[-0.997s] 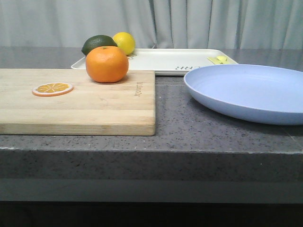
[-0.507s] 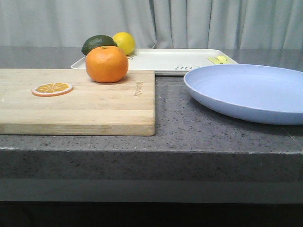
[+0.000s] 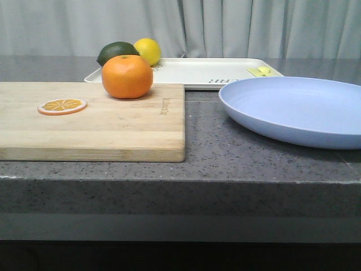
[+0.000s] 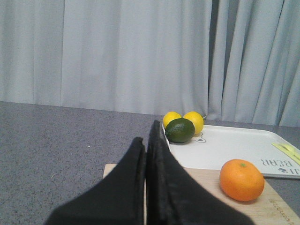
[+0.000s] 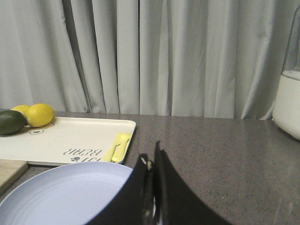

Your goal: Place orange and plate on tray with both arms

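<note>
Left gripper: fingers pressed together, holding nothing, hanging clear above the wooden cutting board near the table's left front edge. Right gripper: fingers likewise closed on nothing, poised over the near rim of the plate. Neither gripper visible from the front camera.

Outward from the left fingers: the orange resting on the far right part of the board, untouched, well apart from the fingertips. Beside it on the board, toward the left edge, a thin orange slice. Just behind the board, toward the table's far edge, the tray, carrying a dark green lime, lemons and a small yellow utensil near its right end; middle of the tray bare.

Outward from the right fingers: the plate lying flat on the table toward the right front, just short of the tray's near rim.

Judged step: the very start, approach not yet made, nothing moved. Next move likely calls for opening both sets of fingers, lowering the left around the orange, and taking the plate by its thin rim with the right, with slipping a risk on so shallow an edge.
</note>
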`<state>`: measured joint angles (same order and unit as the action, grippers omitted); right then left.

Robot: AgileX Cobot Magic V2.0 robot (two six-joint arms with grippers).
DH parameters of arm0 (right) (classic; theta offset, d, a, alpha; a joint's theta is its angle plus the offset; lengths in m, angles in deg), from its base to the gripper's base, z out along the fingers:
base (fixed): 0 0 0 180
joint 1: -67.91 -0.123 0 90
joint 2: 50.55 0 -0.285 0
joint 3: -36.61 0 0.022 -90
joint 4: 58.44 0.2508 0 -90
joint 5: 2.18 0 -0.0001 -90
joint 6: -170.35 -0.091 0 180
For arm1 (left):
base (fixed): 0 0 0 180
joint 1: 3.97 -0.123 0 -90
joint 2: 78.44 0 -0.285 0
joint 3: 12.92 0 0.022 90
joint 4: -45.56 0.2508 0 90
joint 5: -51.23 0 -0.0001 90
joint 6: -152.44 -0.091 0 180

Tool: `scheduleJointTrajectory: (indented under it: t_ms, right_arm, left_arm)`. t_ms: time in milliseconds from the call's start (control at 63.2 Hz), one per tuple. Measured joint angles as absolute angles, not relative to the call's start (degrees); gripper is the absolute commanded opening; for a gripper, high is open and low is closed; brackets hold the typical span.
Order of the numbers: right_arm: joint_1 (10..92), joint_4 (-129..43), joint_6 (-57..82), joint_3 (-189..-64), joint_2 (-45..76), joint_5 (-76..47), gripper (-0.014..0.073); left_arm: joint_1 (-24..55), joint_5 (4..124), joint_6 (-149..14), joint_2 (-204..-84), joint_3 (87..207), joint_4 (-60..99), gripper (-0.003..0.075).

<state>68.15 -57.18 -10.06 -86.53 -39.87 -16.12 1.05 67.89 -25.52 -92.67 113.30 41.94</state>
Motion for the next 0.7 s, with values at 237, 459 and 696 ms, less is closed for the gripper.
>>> scheduleJointTrajectory:
  t_ms: [237, 459, 696]
  right_arm:
    - [68.1, -57.7, -10.1, -99.2, -27.6, -26.3, -0.0118]
    - [68.1, -57.8, -10.1, -101.0, -19.2, -30.0, -0.0118]
    - [68.1, -57.8, -10.1, -101.0, -15.1, -30.0, -0.0118]
  left_arm:
    - [1.1, 79.5, -26.1, -108.3, 129.4, 41.9, -0.0020]
    - [1.1, 83.0, -26.2, -117.6, 131.6, 41.8, -0.0020]
    - [1.1, 83.2, -26.4, -124.5, 131.6, 41.8, -0.0020]
